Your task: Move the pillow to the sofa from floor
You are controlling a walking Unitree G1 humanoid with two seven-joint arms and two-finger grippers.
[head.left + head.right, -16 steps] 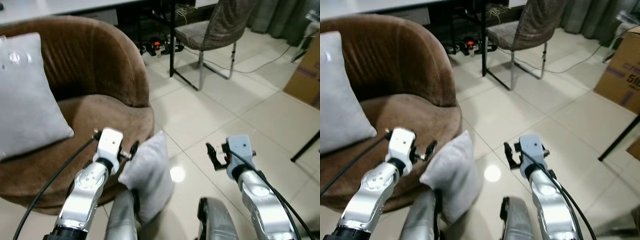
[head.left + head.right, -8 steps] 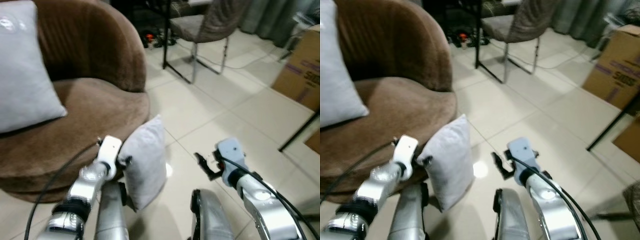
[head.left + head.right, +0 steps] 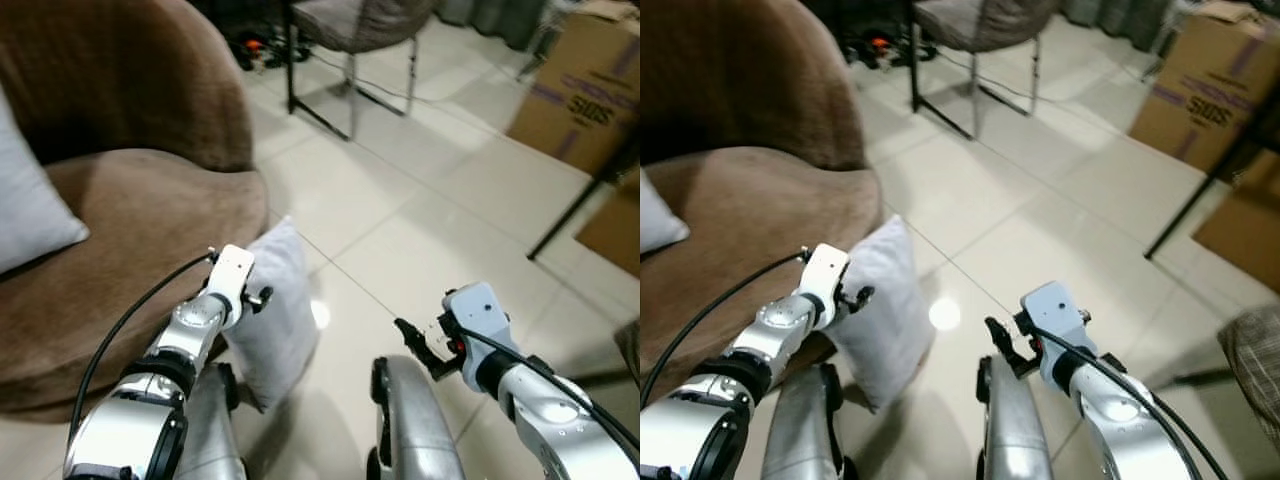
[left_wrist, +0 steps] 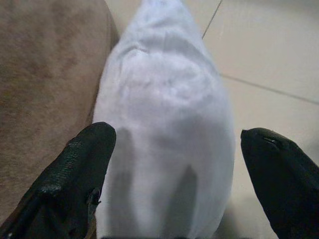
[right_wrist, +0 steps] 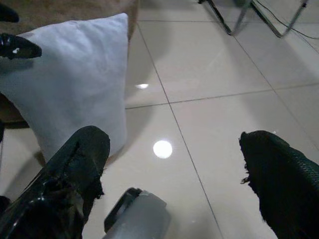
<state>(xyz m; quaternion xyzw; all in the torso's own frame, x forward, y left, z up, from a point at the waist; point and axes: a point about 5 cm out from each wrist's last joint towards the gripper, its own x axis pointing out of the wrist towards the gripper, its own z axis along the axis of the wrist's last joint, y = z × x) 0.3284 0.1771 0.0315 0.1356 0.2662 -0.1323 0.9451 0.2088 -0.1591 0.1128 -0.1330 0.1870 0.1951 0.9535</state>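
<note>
A light grey pillow (image 3: 272, 318) stands on edge on the tiled floor, leaning against the front of the brown round sofa (image 3: 130, 215). My left gripper (image 3: 256, 297) is open at the pillow's upper edge; in the left wrist view its fingers (image 4: 75, 172) straddle the pillow (image 4: 167, 124) without closing on it. My right gripper (image 3: 413, 336) hangs open over bare tiles to the right of the pillow, and in its wrist view the pillow (image 5: 79, 82) lies ahead beyond its fingers (image 5: 75, 174). A second grey pillow (image 3: 28, 215) rests on the sofa seat.
A chair with metal legs (image 3: 352, 30) and floor cables (image 3: 250, 45) stand behind the sofa's right side. A cardboard box (image 3: 585, 85) and a black table leg (image 3: 582, 195) are at the far right. My own silver legs (image 3: 410, 420) are below.
The camera has swung right and down, so the sofa has slid left. My left gripper has come up against the pillow's upper edge. The right gripper sits lower in the picture.
</note>
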